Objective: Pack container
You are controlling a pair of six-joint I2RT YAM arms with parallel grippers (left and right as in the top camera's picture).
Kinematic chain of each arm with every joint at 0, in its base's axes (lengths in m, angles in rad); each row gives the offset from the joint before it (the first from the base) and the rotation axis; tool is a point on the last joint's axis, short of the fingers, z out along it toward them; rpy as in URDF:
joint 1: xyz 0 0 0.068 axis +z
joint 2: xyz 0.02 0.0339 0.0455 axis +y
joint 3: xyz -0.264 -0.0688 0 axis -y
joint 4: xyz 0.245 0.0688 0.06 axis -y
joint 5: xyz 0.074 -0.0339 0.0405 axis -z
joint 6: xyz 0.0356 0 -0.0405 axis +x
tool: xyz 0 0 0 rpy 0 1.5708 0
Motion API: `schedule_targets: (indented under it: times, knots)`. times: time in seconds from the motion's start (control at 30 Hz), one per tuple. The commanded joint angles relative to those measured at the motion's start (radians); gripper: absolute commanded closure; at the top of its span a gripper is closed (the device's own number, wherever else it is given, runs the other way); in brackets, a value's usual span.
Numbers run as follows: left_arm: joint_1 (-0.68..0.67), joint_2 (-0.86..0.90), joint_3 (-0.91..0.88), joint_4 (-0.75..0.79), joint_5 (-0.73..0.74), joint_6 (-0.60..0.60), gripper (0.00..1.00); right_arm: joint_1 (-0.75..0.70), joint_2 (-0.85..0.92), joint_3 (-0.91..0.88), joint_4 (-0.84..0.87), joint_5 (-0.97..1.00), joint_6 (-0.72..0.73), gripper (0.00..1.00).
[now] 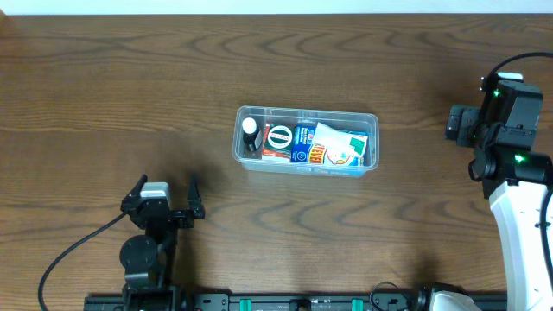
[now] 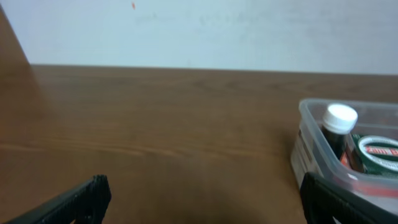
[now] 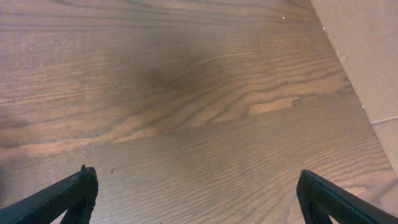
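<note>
Container [image 1: 302,168] reads packed; I judge the task near its end. Left gripper [image 1: 167,185] (7 o'clock) and right gripper [image 3: 194,183] (3 o'clock) spread wide, empty. Next, I'd park both.

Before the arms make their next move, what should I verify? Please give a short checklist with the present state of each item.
1. Left gripper open and empty: ok.
2. Right gripper open and empty: ok.
3. Container upright and uncovered: ok.
4. White-capped bottle inside the container, at the end nearer the left gripper: ok.
5. White and green packet sits below the rim: cannot tell.
</note>
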Motion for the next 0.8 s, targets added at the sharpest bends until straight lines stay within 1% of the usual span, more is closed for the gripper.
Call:
schedule_targets:
  times: [0.0,0.77]
  knots:
    - [0.006,-0.052,-0.01,-0.057,0.01,0.014,0.02,-0.006,-0.006,0.003,-0.001,0.011,0.012,0.01]
    - [0.006,-0.062,-0.01,-0.056,0.01,0.014,0.02,-0.006,-0.006,0.003,-0.001,0.011,0.012,0.01]
